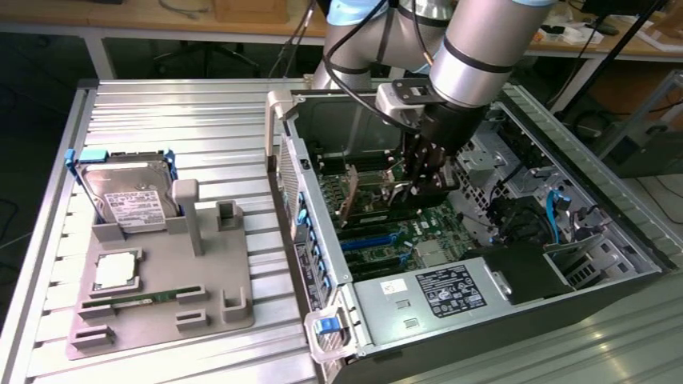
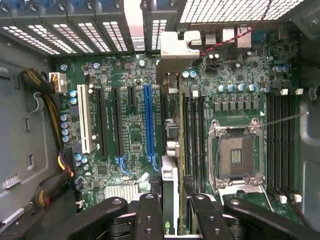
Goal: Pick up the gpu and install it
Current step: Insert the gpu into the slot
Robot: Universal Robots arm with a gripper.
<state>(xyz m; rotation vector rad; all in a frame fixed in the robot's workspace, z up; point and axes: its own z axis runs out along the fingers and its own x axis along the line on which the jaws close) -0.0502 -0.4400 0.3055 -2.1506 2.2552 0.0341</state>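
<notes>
**Graphics card gripped inside the open case**

We find the computer case lying open on the desk, toward the desk edge on the exterior view's right. The arm reaches down into the case. Its jaws are clamped on the graphics card. In the wrist view, the black fingers sit one on each face of the card.

The card stands on edge over the green main board. It runs from the jaws toward the rear wall of the case, where its silver bracket sits at the slot openings. The card lines up just beside the blue slot, between that slot and the processor socket. We cannot tell whether its lower edge is seated in a slot.

Near the opposite desk edge, a grey holder carries a hard drive, a processor chip and a memory stick.
</notes>
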